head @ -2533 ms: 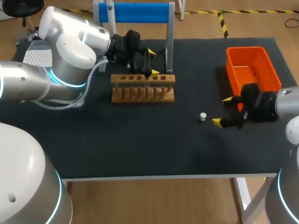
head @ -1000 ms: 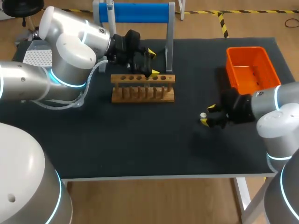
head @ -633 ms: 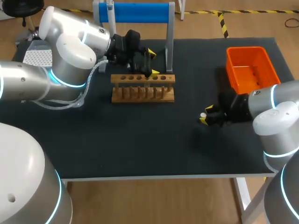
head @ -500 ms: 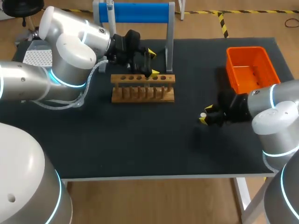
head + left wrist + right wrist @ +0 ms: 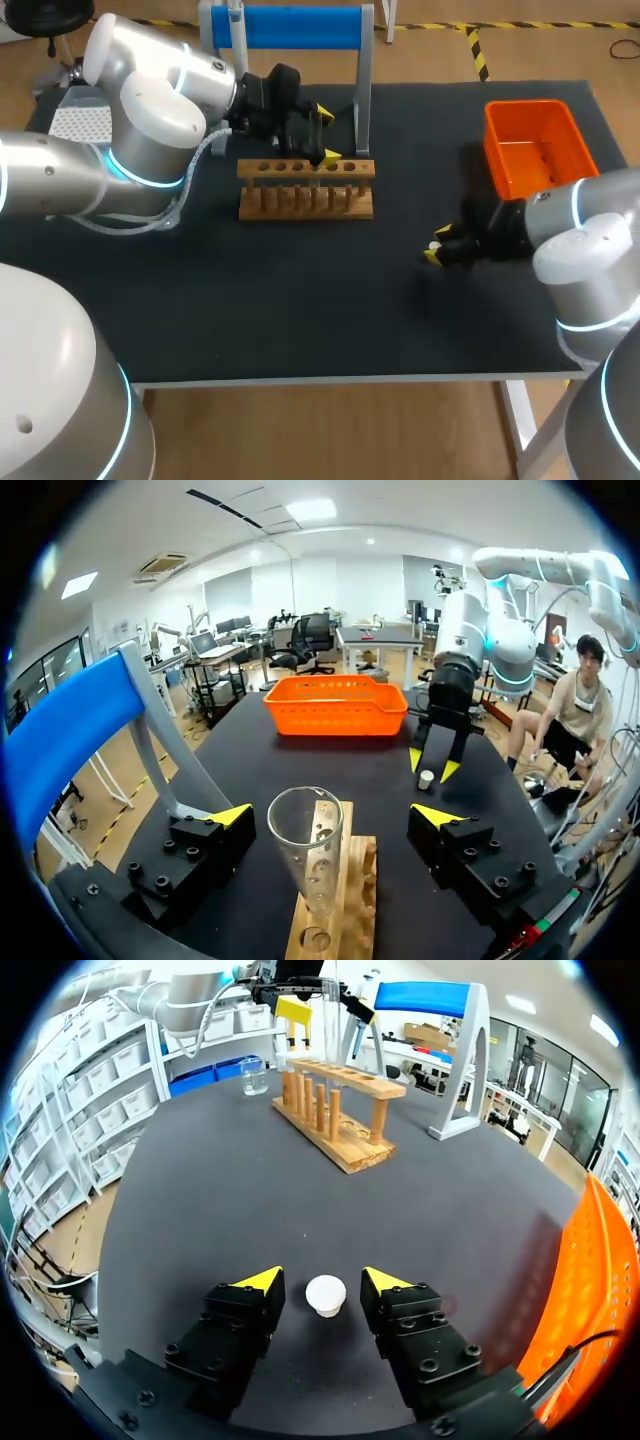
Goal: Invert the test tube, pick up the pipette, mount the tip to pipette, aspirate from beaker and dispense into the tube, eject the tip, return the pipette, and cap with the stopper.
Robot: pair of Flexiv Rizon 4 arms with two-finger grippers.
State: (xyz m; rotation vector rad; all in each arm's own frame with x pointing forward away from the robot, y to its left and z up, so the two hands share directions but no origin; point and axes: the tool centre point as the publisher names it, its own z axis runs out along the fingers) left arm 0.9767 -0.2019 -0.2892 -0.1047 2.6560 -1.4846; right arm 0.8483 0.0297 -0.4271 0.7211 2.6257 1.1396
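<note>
A glass test tube [image 5: 306, 855] stands mouth up in the wooden rack [image 5: 305, 190]. My left gripper [image 5: 333, 816] is open around it, and neither finger touches the glass. In the head view this gripper [image 5: 328, 135] hovers over the rack's right part. The small white stopper [image 5: 325, 1295] lies on the black table, right of the middle. My right gripper [image 5: 323, 1280] straddles it low over the table, a narrow gap showing on each side, so it is open. The head view shows the same stopper [image 5: 436, 245] at the right gripper's [image 5: 437, 247] tips.
An orange basket [image 5: 540, 145] sits at the back right, close behind my right arm. A blue stand [image 5: 290, 28] on white legs rises behind the rack. A small glass beaker [image 5: 253, 1076] stands beyond the rack's far end.
My right gripper has slid a little left onto the stopper, and its fingers have drawn closer together around it. My left arm and the tube have not moved.
</note>
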